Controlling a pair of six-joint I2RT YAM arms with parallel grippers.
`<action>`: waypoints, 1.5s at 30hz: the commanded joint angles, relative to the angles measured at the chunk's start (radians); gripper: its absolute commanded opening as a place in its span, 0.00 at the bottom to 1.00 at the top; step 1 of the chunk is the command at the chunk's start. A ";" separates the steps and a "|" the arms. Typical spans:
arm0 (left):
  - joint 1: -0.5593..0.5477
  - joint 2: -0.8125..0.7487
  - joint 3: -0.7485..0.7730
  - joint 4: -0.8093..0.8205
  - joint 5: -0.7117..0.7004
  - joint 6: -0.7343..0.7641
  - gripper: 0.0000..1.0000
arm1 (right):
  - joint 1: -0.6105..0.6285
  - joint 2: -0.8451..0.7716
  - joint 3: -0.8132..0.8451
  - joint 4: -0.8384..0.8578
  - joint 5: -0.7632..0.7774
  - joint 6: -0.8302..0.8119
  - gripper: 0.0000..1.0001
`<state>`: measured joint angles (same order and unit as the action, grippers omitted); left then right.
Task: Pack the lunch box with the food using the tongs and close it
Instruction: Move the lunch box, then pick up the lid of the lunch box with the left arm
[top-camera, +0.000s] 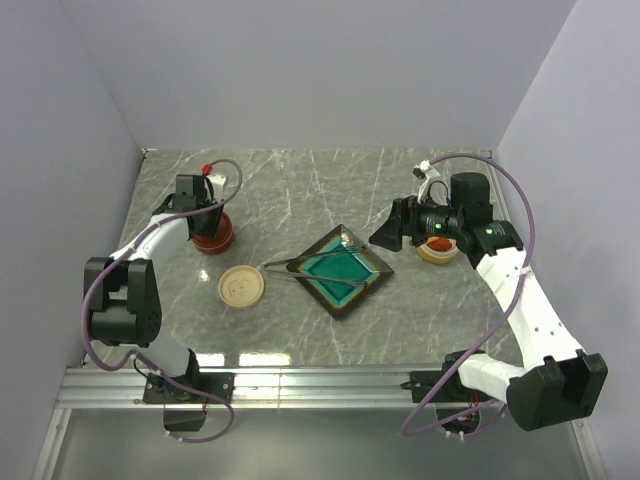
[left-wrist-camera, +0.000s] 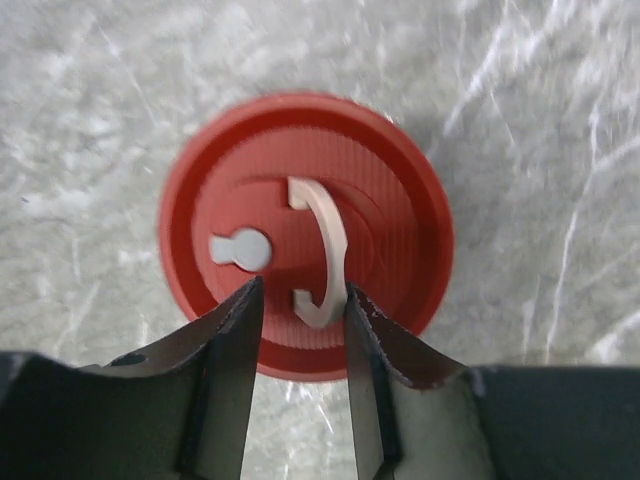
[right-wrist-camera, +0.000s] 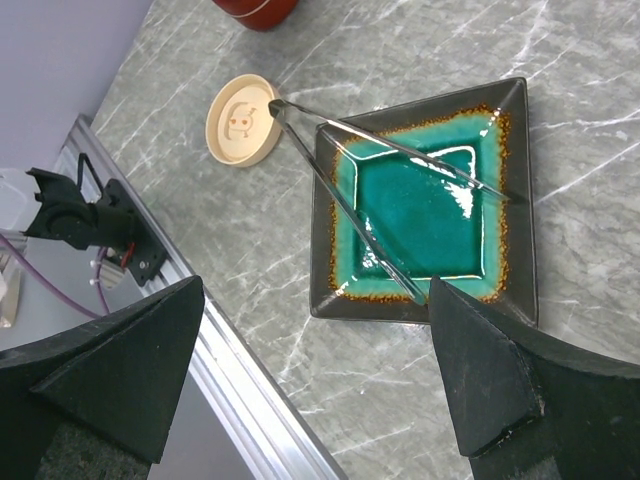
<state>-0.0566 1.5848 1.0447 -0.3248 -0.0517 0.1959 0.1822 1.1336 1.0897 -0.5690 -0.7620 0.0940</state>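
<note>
Left arm: white links, black joints. Right arm: same, small green light by wrist. Purple cables loop along both. Fingers black, wedge-shaped, matte, edges scuffed.

No letters, numbers or brands can be read. The red lid, mid-frame in the left wrist view, bears only a pale keyhole shape and an arc. The cream lid, upper left of the right wrist view, has unreadable reddish marks.
</note>
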 joint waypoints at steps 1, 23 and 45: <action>-0.012 -0.008 0.008 -0.120 0.030 -0.007 0.43 | -0.007 -0.003 0.021 0.034 -0.020 0.006 1.00; 0.014 -0.065 0.164 -0.229 0.234 0.013 0.57 | -0.006 -0.012 0.024 0.014 -0.026 -0.023 1.00; -0.028 -0.491 -0.302 -0.661 0.621 1.286 0.47 | -0.007 0.023 0.029 -0.095 -0.003 -0.116 1.00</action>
<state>-0.0818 1.1236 0.7609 -0.9276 0.5556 1.1366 0.1822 1.1690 1.0904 -0.6659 -0.7677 -0.0128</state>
